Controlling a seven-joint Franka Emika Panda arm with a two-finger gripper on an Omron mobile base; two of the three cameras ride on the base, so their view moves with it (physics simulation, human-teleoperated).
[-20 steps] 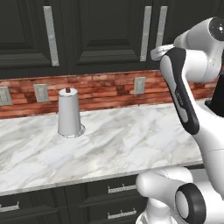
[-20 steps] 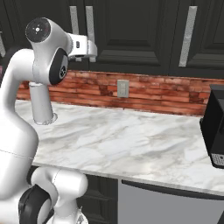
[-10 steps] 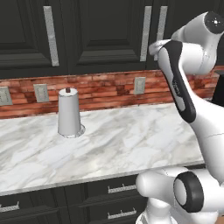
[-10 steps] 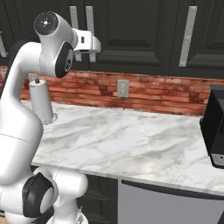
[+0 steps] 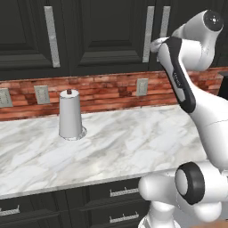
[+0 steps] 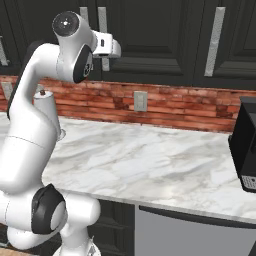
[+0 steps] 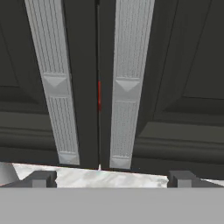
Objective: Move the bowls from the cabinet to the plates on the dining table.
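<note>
the end effector was held wide open and empty, raised just in front of the closed cabinet, whose two upright bar handles were seen dead ahead, flanking the door seam, above the worktop.

The black wall cabinet with panelled doors hangs above the brick wall, both doors shut. Its two long vertical silver bar handles stand upright side by side, flanking the narrow centre seam, where a thin sliver of red peeks through.
</note>
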